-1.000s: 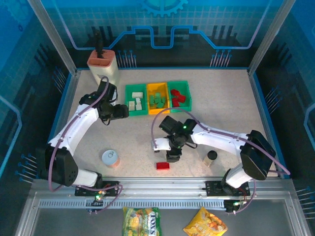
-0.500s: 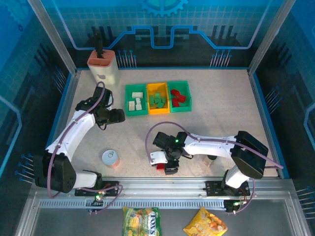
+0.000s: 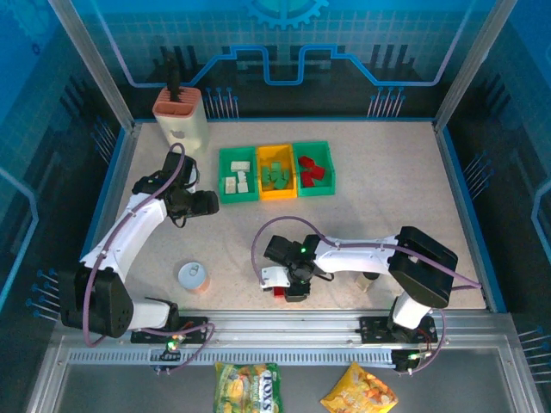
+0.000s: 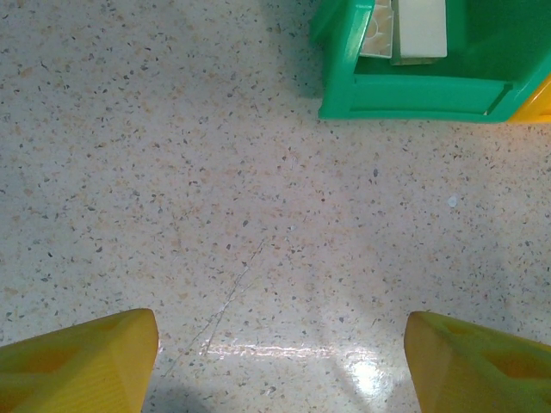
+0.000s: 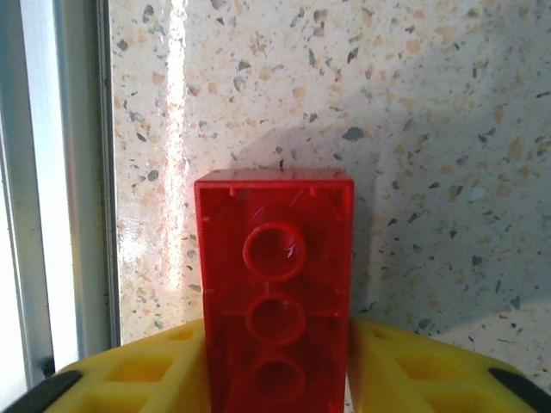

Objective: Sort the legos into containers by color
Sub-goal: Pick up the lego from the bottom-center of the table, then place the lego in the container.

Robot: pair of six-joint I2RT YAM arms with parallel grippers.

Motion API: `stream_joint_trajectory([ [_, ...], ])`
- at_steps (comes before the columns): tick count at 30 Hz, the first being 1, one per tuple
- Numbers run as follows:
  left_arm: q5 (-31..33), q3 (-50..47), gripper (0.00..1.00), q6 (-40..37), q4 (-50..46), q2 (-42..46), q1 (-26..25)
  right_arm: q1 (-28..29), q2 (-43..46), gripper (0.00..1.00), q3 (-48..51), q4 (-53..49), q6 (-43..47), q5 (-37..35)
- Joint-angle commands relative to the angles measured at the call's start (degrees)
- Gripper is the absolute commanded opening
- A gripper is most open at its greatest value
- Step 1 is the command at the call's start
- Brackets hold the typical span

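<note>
We read the right gripper (image 3: pixel 288 291) as still closing on a red lego (image 5: pixel 274 258). In the wrist view both yellow fingers (image 5: pixel 129 370) sit beside the brick's long sides, not yet clamped on it. The brick lies underside up. Its long axis runs straight out from the gripper, i.e. in line w/ the fingers, so the grip is across the short width. It sits at the near edge of the tabletop (image 3: pixel 413 198), approx. midway along, just beside the metal rail (image 5: pixel 69 172).

The relation that matters: the containers (image 3: pixel 275 146) stand well apart from this brick, toward the far edge and about straight ahead of it. Reds lie in the right-hand green bin (image 3: pixel 332 172), greens in the yellow one, creams in the left green bin (image 4: pixel 405 99). So we judge the carry goes up and away from the near edge to the right-hand bin. The right arm is clearly the nearer one.

The left gripper (image 4: pixel 280 344) hangs wide open w/ nothing btwn its fingers, over bare tabletop just on the near side of the left green bin's corner.

Hard to make out: from above the brick is mostly under the gripper, and only a red sliver shows. In the wrist view its near end is cut off by the frame. So we can't tell how deep the fingers reach.
</note>
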State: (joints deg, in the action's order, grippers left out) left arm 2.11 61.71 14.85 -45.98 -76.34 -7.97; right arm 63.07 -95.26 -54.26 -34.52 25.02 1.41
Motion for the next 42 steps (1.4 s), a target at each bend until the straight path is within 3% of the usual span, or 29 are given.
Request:
stream_joint_trajectory([
  [1, 0.66, -0.80, 0.77, -0.87, 0.18, 1.01, 0.77, 0.65, 0.42, 0.40, 0.84, -0.10, -0.14, -0.51],
  [8, 0.64, -0.89, 0.77, -0.88, 0.19, 1.10, 0.81, -0.54, 2.12, 0.36, 0.91, 0.43, 0.07, 0.06],
  [15, 0.73, -0.89, 0.77, -1.05, 0.04, 1.09, 0.77, -6.06, 5.24, 0.32, 1.09, 4.60, -4.47, 2.36],
  [24, 0.74, -0.97, 0.77, -1.14, 0.01, 1.19, 0.78, -16.08, 7.70, 0.28, 1.46, 13.52, -21.58, -1.00],
  [31, 0.35, -1.15, 0.77, -0.88, 0.01, 1.50, 0.85, -25.41, 5.86, 0.28, -1.16, 11.07, -37.71, -1.14],
  [37, -0.94, -1.16, 0.77, -0.27, -0.08, 1.63, 0.86, -33.43, 6.10, 0.28, -2.90, 8.20, -44.04, 2.01],
  [42, -2.53, -1.47, 0.77, 0.33, -0.17, 1.50, 0.85, -38.14, 4.90, 0.28, -6.31, 5.27, -43.67, 2.24],
])
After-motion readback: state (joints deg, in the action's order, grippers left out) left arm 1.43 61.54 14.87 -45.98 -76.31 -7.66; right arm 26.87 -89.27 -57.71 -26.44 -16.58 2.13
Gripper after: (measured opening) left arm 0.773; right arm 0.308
